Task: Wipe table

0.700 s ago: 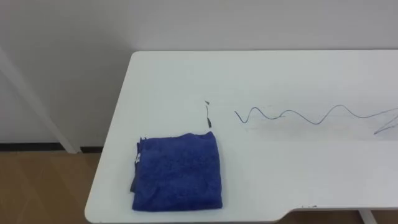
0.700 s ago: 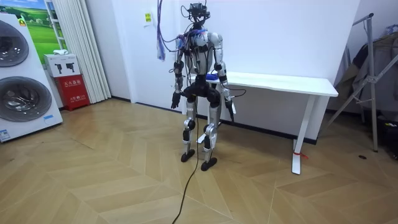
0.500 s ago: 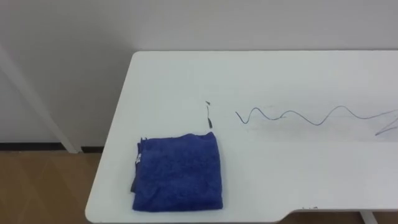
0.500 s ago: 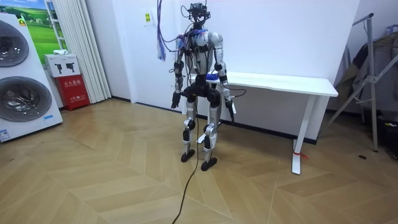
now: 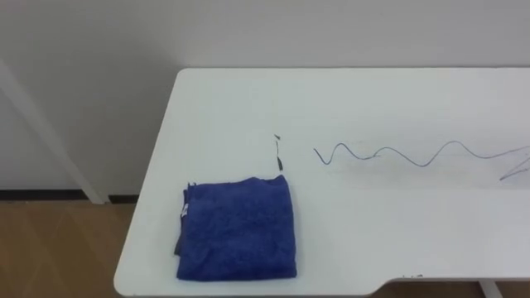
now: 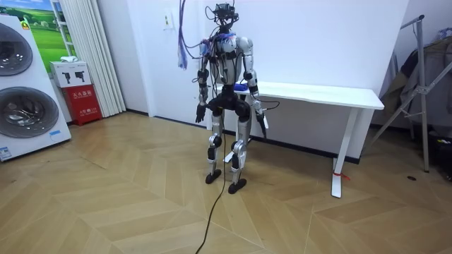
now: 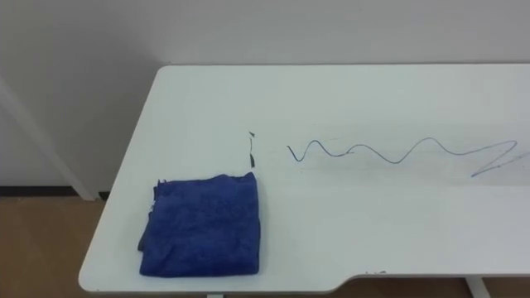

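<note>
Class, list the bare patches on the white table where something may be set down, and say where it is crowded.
Bare: the wide strip of table between the far edge and the wavy drawn line; also the near stretch right of the blue cloth, below that line. Crowded: the near left corner, under the cloth.

Cloth (image 5: 236,229) on table (image 5: 373,99) near its front left corner, wavy pen line (image 5: 389,151) behind, to its right
</note>
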